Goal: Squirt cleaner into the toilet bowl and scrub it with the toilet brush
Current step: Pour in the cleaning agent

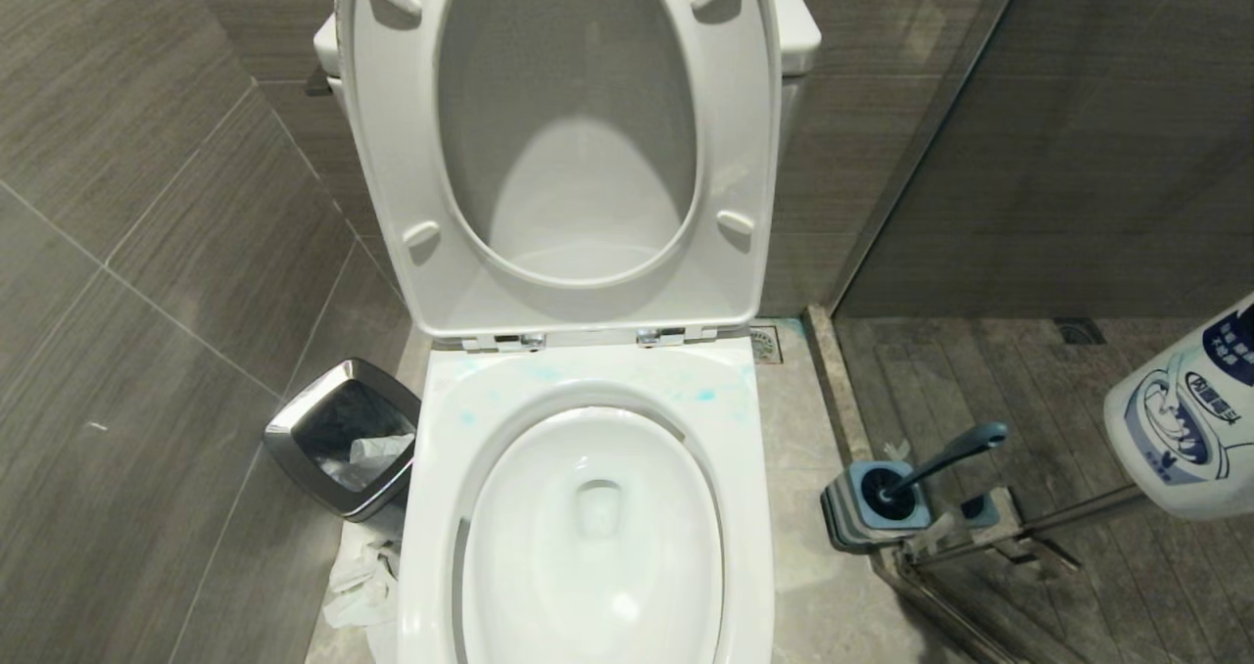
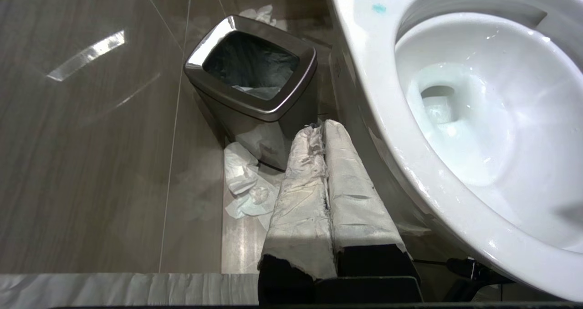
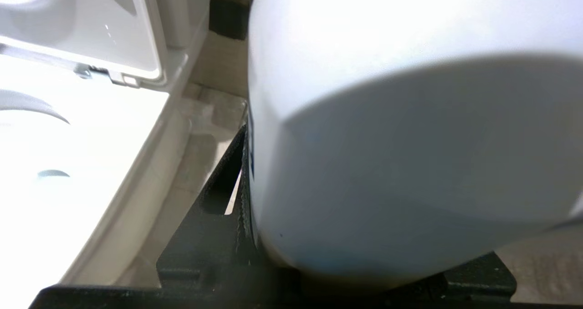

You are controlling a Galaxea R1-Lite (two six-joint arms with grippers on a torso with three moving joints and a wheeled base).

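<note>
The toilet bowl (image 1: pixel 441 458) stands in the middle of the head view with its seat and lid (image 1: pixel 392 184) raised, and faint blue smears mark the back of the rim. At the right edge hangs the cleaner (image 1: pixel 1185 419), a white bottle with a dark label, tilted above the floor to the right of the bowl. My right gripper (image 3: pixel 387 140) is shut on the cleaner (image 3: pixel 387 95), which fills the right wrist view. The toilet brush (image 1: pixel 945 456) stands slanted in its square base (image 1: pixel 867 512), bristle head hidden. My left gripper (image 2: pixel 319 129) is shut and empty, low beside the bowl's left flank (image 2: pixel 378 99).
A square steel bin (image 1: pixel 343 439) sits left of the bowl with crumpled tissue (image 1: pixel 358 576) on the floor by it. A floor drain (image 1: pixel 766 343) lies behind on the right. A metal rail and door frame (image 1: pixel 1038 525) run in front and to the right of the brush base. A tiled wall stands on the left, a glass partition on the right.
</note>
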